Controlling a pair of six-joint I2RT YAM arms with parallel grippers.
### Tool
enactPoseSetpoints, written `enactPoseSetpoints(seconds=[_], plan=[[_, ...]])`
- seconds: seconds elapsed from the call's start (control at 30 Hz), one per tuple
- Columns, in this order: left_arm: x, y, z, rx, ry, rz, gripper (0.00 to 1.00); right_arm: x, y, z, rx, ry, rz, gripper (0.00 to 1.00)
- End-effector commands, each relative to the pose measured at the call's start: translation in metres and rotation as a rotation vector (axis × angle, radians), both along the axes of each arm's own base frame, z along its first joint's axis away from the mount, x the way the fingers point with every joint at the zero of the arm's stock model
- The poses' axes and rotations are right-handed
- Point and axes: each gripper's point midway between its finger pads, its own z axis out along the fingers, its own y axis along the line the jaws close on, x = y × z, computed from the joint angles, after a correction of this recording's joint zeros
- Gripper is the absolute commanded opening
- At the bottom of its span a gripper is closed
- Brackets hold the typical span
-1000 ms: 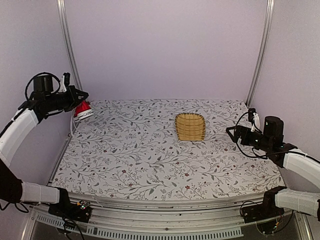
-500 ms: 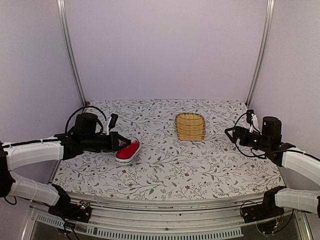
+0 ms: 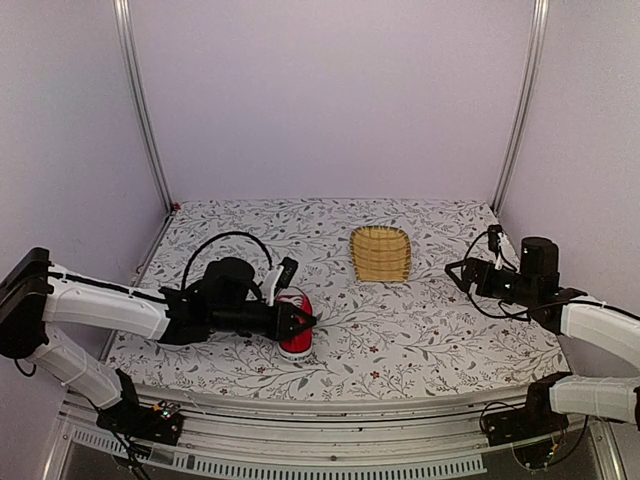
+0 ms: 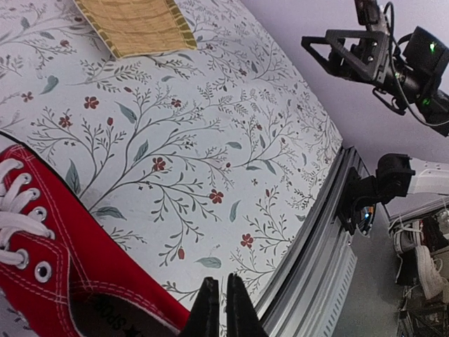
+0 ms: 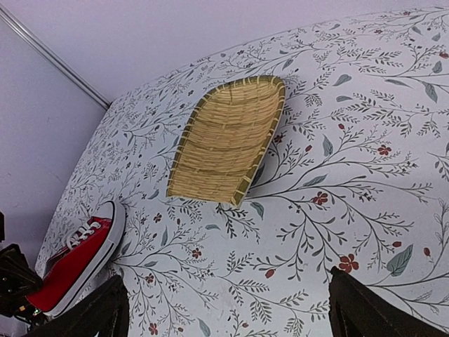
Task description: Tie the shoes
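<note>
The red sneaker [image 3: 297, 342] with white laces lies on the floral table near the front, left of centre. My left gripper [image 3: 303, 322] reaches in from the left and is at its heel. In the left wrist view the shoe [image 4: 56, 267] fills the lower left, and my left gripper [image 4: 218, 309] is shut, its fingers pressed together right at the heel rim. The laces hang loose and untied. My right gripper [image 3: 458, 272] hovers at the right side, open and empty; in its own view [image 5: 228, 309] the fingers stand wide apart, and the shoe [image 5: 77, 263] lies far to the left.
A yellow woven basket [image 3: 380, 253] sits at the back, right of centre, also in the left wrist view [image 4: 133, 24] and the right wrist view [image 5: 224, 140]. The table's front rail [image 3: 330, 410] runs just beyond the shoe.
My left arm has swung from the far left wall down to the table's front centre, bringing the shoe with it. The right gripper has barely moved.
</note>
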Motion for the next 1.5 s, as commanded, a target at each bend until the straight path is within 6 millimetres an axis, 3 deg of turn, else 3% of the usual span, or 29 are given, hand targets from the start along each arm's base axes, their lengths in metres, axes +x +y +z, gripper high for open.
enactPoseSetpoints(seconds=[0.0, 0.13, 0.2, 0.23, 0.37, 0.47, 0.6, 0.83, 1.0, 1.23, 1.47], plan=[[-0.001, -0.006, 0.011, -0.052, -0.05, -0.004, 0.0, -0.003, 0.013, 0.001, 0.017, -0.007, 0.045, 0.99], [0.006, 0.002, 0.017, 0.019, -0.074, 0.023, 0.65, -0.003, 0.022, -0.001, -0.003, 0.002, 0.081, 0.99], [0.015, 0.009, 0.027, 0.074, -0.088, 0.054, 0.81, 0.0, 0.029, 0.002, -0.01, 0.013, 0.088, 0.99], [0.02, 0.016, 0.031, 0.1, -0.092, 0.08, 0.84, 0.001, 0.034, 0.003, -0.012, 0.024, 0.093, 0.99], [0.042, 0.054, 0.04, 0.119, -0.038, 0.211, 0.88, 0.0, 0.072, 0.017, -0.036, 0.037, 0.141, 0.99], [0.059, 0.081, 0.035, 0.096, 0.016, 0.28, 0.89, -0.007, 0.106, 0.022, -0.059, 0.067, 0.192, 0.99], [0.088, 0.121, 0.024, 0.103, 0.078, 0.379, 0.89, -0.02, 0.155, 0.015, -0.129, 0.124, 0.259, 0.94], [0.117, 0.163, 0.035, 0.116, 0.099, 0.361, 0.88, -0.051, 0.262, -0.013, -0.279, 0.177, 0.46, 0.76], [0.111, 0.181, 0.016, 0.117, 0.13, 0.406, 0.88, -0.048, 0.312, -0.038, -0.295, 0.216, 0.516, 0.57], [0.086, 0.185, -0.01, -0.021, 0.17, 0.465, 0.88, -0.038, 0.35, -0.057, -0.3, 0.234, 0.569, 0.46], [0.072, 0.189, 0.003, -0.044, 0.117, 0.477, 0.88, -0.034, 0.368, -0.073, -0.3, 0.233, 0.605, 0.38]])
